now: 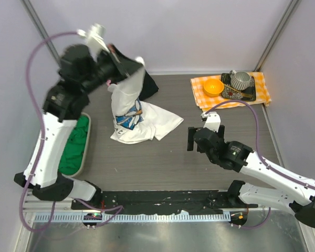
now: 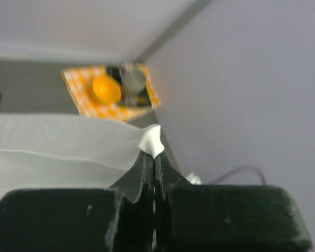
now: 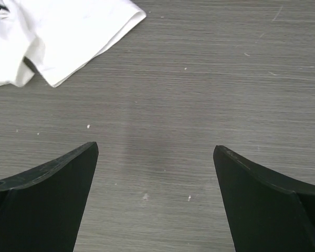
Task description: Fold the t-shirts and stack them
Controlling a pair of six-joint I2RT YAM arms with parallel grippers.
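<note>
Corner of white t-shirt [image 2: 58, 149], tight in left hand [image 2: 154, 157]

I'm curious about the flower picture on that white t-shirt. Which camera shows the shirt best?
The top external view: the white t-shirt hangs from the left gripper, daisy print visible. The left wrist view shows only a pinched white edge; the right wrist view mostly a sleeve on the table.

The grey wood-grain worktop [image 1: 199, 173] carries the lower part of the white daisy-print tee [image 1: 142, 123] mid-table, a black tee [image 1: 150, 86] behind it, a tray [image 1: 87, 151] at the left edge and a checked cloth [image 1: 201, 87] at the back right.
</note>
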